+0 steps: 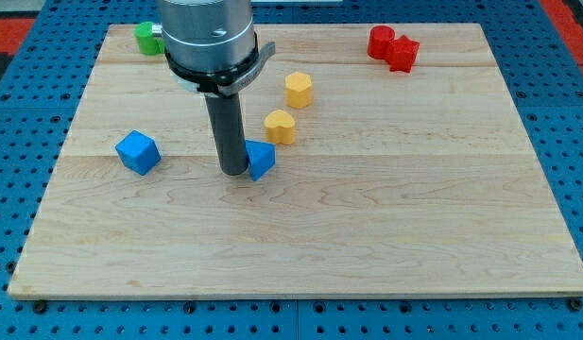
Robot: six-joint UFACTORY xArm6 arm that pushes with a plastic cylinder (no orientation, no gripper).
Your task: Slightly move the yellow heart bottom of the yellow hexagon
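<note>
The yellow heart (281, 126) lies on the wooden board (367, 217), just below and slightly left of the yellow hexagon (299, 89), with a small gap between them. My tip (234, 172) rests on the board to the lower left of the heart. It touches the left side of a small blue triangular block (261, 160). The rod rises from the tip to the arm's grey body at the view's top.
A blue cube (138, 151) sits at the view's left. A green block (147, 38) lies at the top left, partly hidden behind the arm. Two red blocks (393, 46) sit together at the top right. Blue pegboard surrounds the board.
</note>
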